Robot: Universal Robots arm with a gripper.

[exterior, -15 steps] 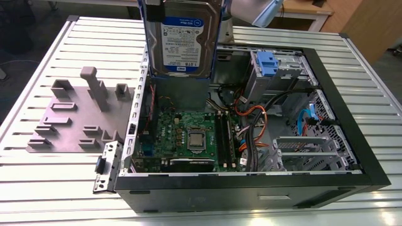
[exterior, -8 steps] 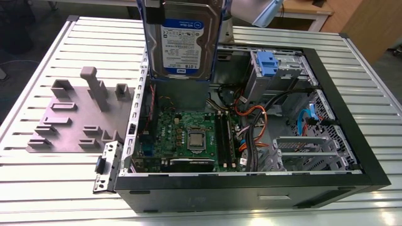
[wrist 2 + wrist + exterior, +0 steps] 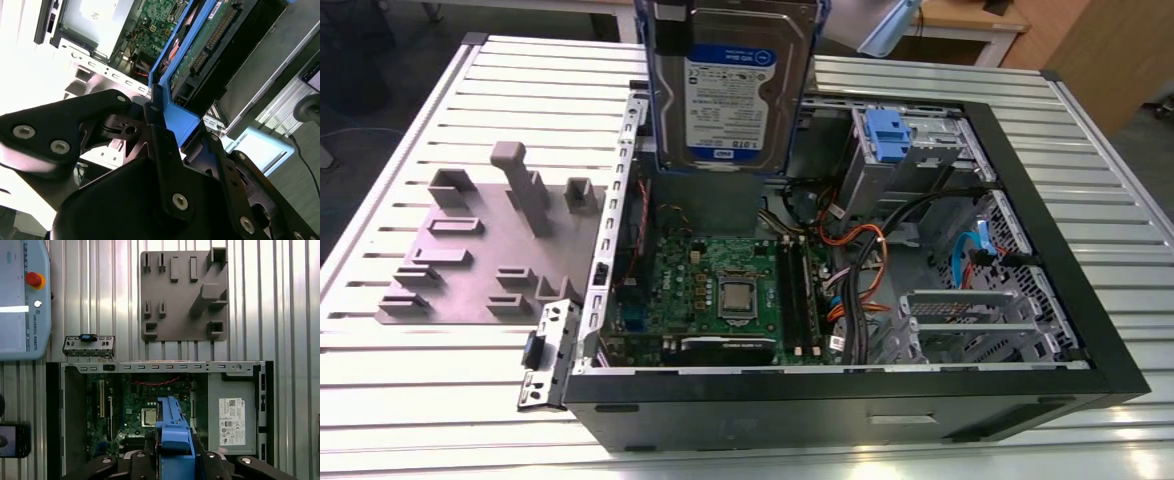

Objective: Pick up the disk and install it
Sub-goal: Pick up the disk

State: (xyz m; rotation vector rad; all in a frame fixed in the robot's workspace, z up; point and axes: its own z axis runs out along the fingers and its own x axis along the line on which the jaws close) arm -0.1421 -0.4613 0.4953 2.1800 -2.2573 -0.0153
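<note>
Ribbed aluminium forms the surface [image 3: 440, 420]. On it, directly beneath the jaws, a black case [image 3: 854, 405] lies on its side with the panel off, so its inside is open upward. To one side of the jaws, beyond the case wall, a grey plate [image 3: 460, 270] with moulded holders lies flat on the surface. Inside the case, the green board [image 3: 707, 265] sits below the jaws. A metal cage [image 3: 927, 150] with a blue latch [image 3: 886, 135] stands lower than the jaws and off to the exterior view's right.

The disk [image 3: 724, 95] hangs down from the jaws in the air above the case and touches nothing beneath it. The jaws are clenched on the blue carrier at the disk's upper end. In the second wrist view the black fingers [image 3: 165, 150] press that frame from both sides.

I judge the pick-up done, because the disk is off the surface and held over the open case. The install is left: the disk sits in no bay and is apart from the cage.

Its long axis runs up and down, in line with the jaws. The labelled face looks toward the exterior camera, and the circuit side faces away. The lower short edge points into the case, near the board's far edge. I cannot tell which end carries the connector.
</note>
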